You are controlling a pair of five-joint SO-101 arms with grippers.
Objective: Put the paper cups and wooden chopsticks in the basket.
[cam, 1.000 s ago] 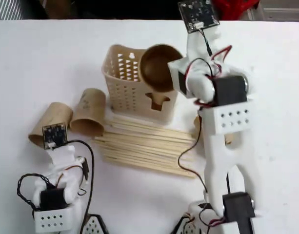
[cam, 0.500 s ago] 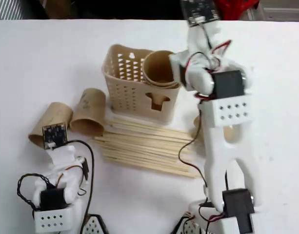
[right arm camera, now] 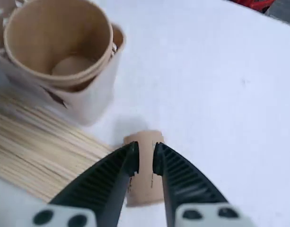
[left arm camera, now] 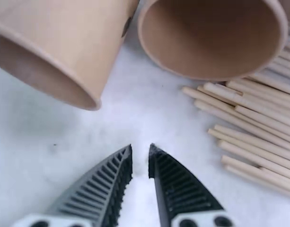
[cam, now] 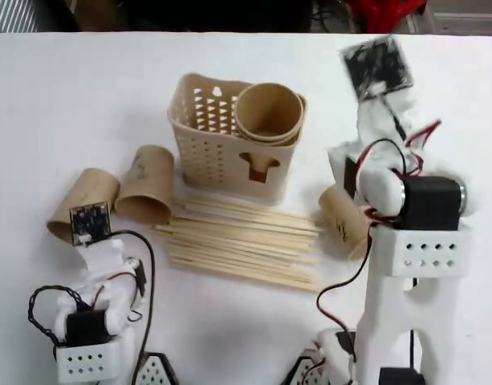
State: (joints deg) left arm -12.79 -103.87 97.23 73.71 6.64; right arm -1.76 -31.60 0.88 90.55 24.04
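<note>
**Key relation.** Fallen cup [right arm camera: 144, 182] lies on its side on the bench [cam: 69, 96], directly under the tips of the right gripper [right arm camera: 145, 153]. It sits btw. that arm and the near ends of the chopsticks [cam: 241, 241].
- Its long axis runs approx. in line w/ the fingers in the right wrist view, so the jaws would close across the side wall, not end-on.
- In the high view it lies diagonal. One end is touching or just beside the stick ends; can't tell which.

**Right gripper.** Jaws nearly together, slim slit, nothing held. Judgement: it must open wide before descending. The cup is round and light, so it would likely roll if only one finger nudges it.

**Left gripper** [left arm camera: 140, 153]. Same state: jaws all but closed, empty, low over the bench.
- Ahead of it are the outer cup [left arm camera: 55, 47] and inner cup [left arm camera: 211, 38], both on their sides, mouths toward the gripper, close together.
- Left arm is clearly nearer these two; right arm is nearer the fallen cup.

**Chopsticks.** One loose pile, long axis across the bench, btw. the two arms and just in front of the basket [cam: 213, 156]. The inner cup sits at their left ends.

**Basket.** Upright, w/ two nested stowed cups [cam: 268, 112] standing mouth-up in the end toward the right arm. The other end is open, so there is room for more.

**Approach room.** Bare bench lies on the far side of the fallen cup from the sticks. The stick side is tight.
</note>
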